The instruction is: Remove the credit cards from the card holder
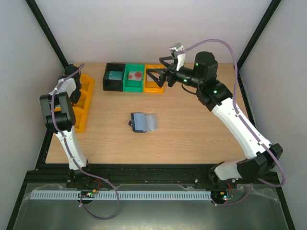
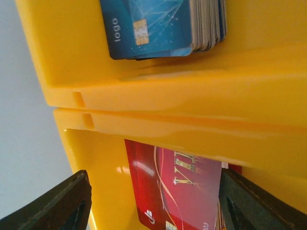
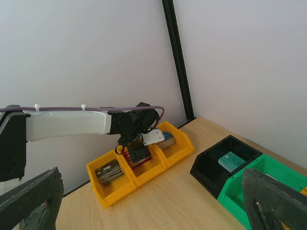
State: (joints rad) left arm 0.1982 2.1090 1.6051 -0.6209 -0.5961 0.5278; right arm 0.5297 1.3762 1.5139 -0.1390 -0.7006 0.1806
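Six bins share the tabletop [image 1: 201, 139] with one navy card holder [image 1: 143, 122], which lies unfolded mid-table. Left of the card holder, three joined yellow bins [image 1: 81, 122] hold stacks: blue cards [image 2: 153, 26], red cards [image 2: 177, 191] and dark cards [image 3: 108, 172]. Beyond the card holder stand a black bin [image 1: 113, 87] with a teal card [image 1: 114, 75], a green bin [image 1: 133, 87] with a reddish card [image 1: 135, 75], and an orange bin [image 1: 153, 89]. Left claw [image 2: 154, 182] hangs spread over the red cards, gripping nothing; right claw [image 1: 151, 78] gapes wide above the orange bin.
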